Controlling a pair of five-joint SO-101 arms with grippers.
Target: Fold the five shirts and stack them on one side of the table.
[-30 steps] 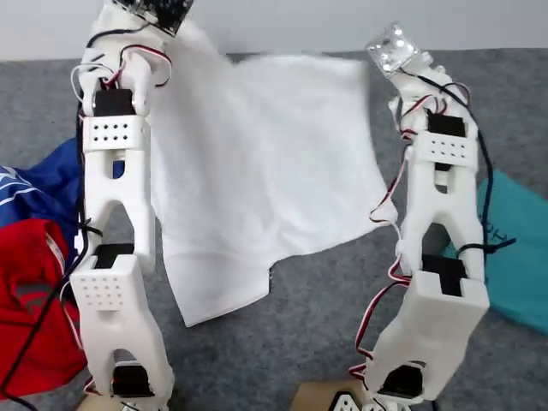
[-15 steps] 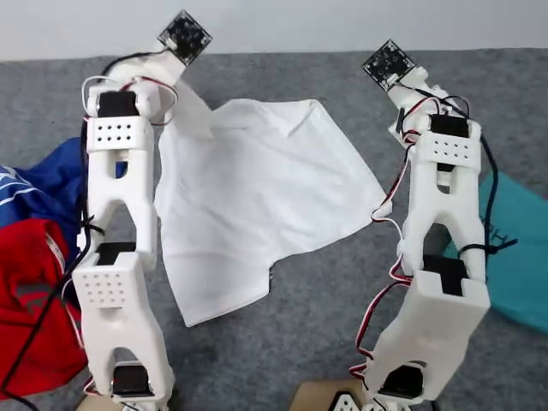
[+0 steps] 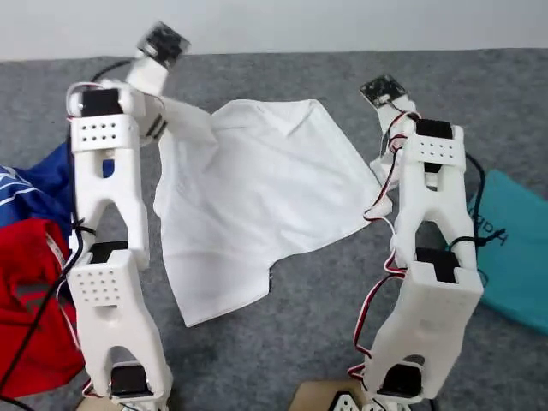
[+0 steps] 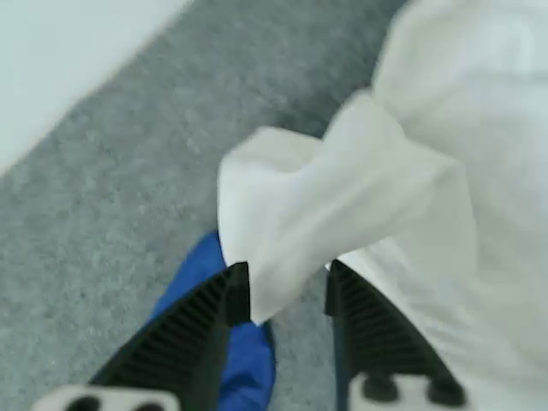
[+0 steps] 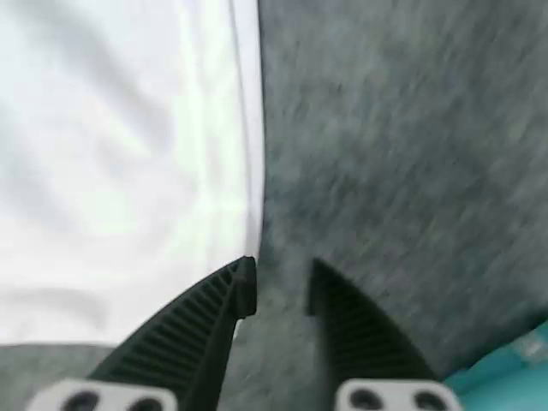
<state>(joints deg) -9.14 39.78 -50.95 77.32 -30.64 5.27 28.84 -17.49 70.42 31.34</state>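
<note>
The left gripper is opening at a fold of white shirt; the right gripper points downward, its fingers slightly parted.

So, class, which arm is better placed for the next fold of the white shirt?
Left, most likely: the left gripper is opening at a fold of the white shirt, while the right gripper is open, holding nothing, over the grey table beside the shirt's edge.
</note>
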